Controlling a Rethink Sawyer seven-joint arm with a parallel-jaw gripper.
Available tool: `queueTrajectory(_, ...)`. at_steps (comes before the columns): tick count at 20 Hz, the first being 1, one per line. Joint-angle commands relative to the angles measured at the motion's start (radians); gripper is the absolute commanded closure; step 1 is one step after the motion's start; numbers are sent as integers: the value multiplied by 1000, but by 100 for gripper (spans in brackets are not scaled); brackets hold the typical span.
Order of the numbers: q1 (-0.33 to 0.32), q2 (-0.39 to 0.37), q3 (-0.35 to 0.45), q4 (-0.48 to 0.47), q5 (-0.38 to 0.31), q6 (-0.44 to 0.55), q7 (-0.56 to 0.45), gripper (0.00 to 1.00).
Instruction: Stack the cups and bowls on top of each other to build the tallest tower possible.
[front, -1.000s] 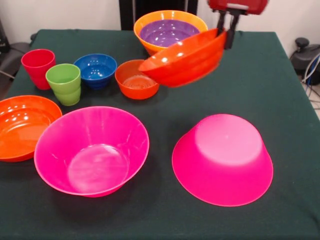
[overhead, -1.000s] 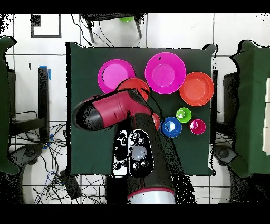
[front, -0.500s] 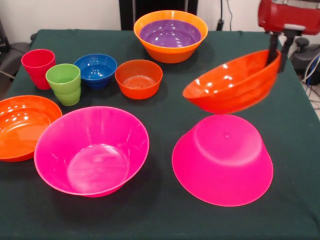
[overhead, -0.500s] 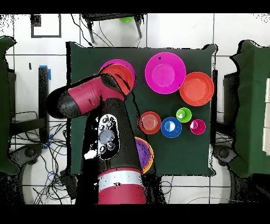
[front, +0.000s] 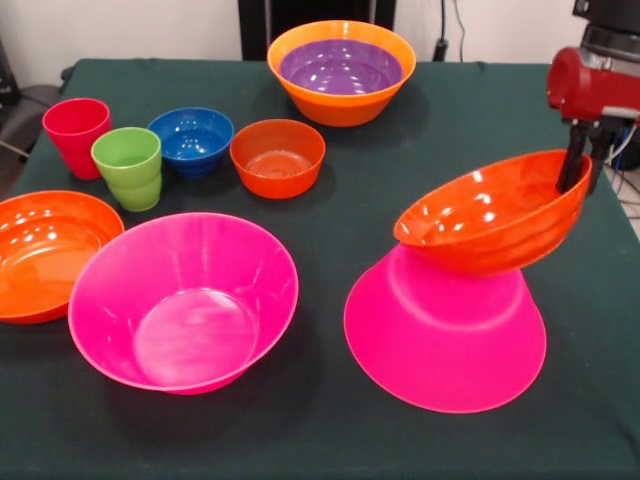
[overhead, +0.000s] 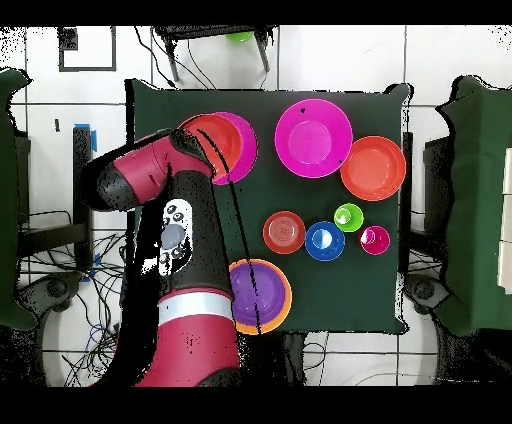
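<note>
1. Step in hand: setting the first bowl on the tower base. My claw (front: 578, 172) is clamped on the rim of a shallow red-orange bowl (front: 490, 215), which hangs tilted with its underside at or just above the upturned pink bowl (front: 440, 335); contact unclear.
2. Next: level it, centre it over the base, lower, then let go.
3. Containers: purple bowl (front: 338, 66) nests inside the orange bowl (front: 340, 108).
4. Upright pink bowl (front: 180, 300), second red-orange bowl (front: 45, 250), small orange bowl (front: 277, 157), blue bowl (front: 192, 140), red cup (front: 76, 135) and green cup (front: 128, 167) all look empty.
</note>
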Motion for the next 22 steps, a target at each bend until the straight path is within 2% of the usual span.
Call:
queueTrajectory(1, 37, 99, -75, -107, 0, 46, 196, 100)
queueTrajectory(13, 82, 139, -151, -164, 58, 114, 166, 100)
queueTrajectory(22, 119, 201, -205, -165, 104, 37, 200, 100)
